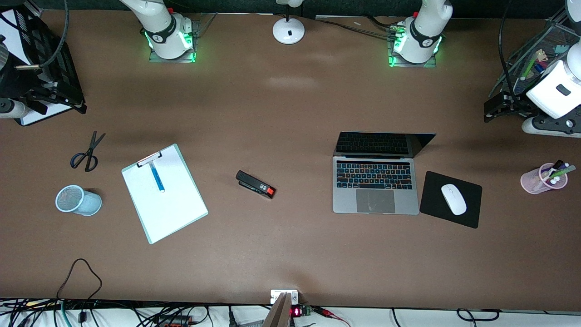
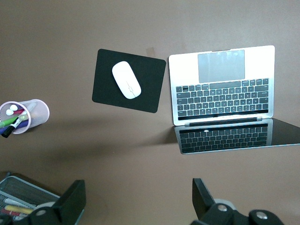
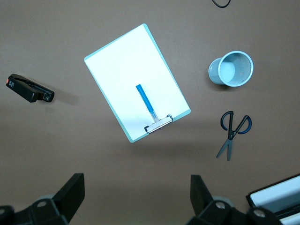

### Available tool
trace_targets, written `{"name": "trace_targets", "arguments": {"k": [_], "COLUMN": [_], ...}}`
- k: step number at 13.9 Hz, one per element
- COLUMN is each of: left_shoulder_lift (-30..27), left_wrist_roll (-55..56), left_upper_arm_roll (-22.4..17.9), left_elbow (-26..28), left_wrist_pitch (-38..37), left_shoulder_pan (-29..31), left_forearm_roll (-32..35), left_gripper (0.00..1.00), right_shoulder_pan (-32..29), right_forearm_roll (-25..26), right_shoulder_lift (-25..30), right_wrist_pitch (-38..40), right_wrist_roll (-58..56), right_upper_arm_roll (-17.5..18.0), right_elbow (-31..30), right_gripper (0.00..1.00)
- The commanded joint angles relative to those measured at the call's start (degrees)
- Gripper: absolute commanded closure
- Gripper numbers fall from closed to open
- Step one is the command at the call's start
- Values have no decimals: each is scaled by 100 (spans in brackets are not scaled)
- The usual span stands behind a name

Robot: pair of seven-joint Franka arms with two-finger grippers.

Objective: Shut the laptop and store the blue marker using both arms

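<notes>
Laptop (image 1: 376,186) open on the table; blue marker (image 1: 157,176) lying on the clipboard (image 1: 164,194). Left gripper (image 2: 138,199) and right gripper (image 3: 137,197) both released, held high over the table.

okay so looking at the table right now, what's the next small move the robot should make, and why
Probably lower the open left gripper toward the slim silver-grey laptop, aiming at the top edge of its raised dark screen, since the lid stands open and nothing touches it. The short bright-blue marker lies untouched on the white clipboard; the open right gripper hangs over bare table beside it.
</notes>
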State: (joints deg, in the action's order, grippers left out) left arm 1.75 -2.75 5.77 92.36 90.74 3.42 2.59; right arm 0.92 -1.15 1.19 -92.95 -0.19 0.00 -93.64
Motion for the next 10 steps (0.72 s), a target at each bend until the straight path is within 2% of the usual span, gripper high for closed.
{"name": "trace_targets", "arguments": {"k": [1, 7, 10], "left_shoulder_lift": [53, 53, 140], "left_wrist_roll": [-103, -95, -42], "left_upper_arm_roll": [21, 12, 29], "left_elbow": [-148, -148, -157], "left_wrist_pitch": [-135, -135, -135], "left_shoulder_pan": [45, 45, 27], "left_forearm_roll": [-153, -206, -198], "left_gripper": [0, 0, 0], "right_shoulder_pan": [-22, -31, -39], "right_forearm_roll": [-79, -79, -70], "right_shoulder_lift": [21, -40, -259], "right_wrist_pitch": [76, 67, 41], "right_wrist_roll": [-77, -60, -165], "right_upper_arm_roll": [0, -9, 0], "right_elbow": [65, 56, 56], "right_gripper": [0, 0, 0]}}
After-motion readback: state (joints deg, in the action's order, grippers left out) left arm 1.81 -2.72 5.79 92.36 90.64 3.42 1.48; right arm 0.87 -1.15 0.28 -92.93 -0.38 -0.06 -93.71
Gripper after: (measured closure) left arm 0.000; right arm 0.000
